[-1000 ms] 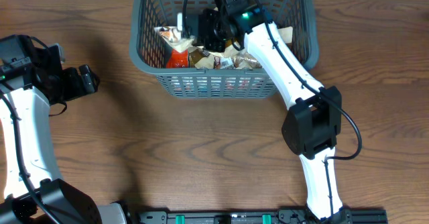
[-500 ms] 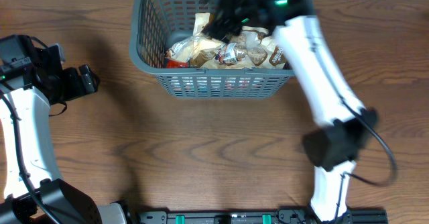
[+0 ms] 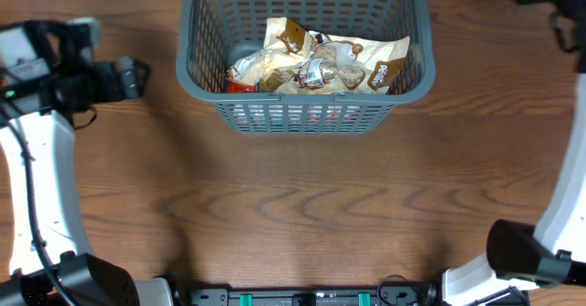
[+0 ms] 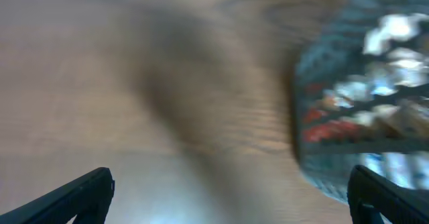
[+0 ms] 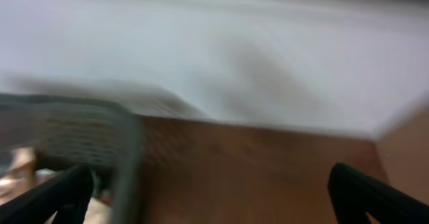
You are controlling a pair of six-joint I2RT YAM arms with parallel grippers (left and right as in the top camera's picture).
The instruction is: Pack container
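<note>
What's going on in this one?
Nothing is being handled right now. The basket at the far edge of the table holds a heap of snack packets. The left fingers are spread open and empty over bare wood to its left. The right fingers are open and empty too, off past its right side.

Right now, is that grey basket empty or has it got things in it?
Partly filled. The overhead view shows the container standing upright, with a heap of snack packets lying across its bottom, below the rim.
</note>
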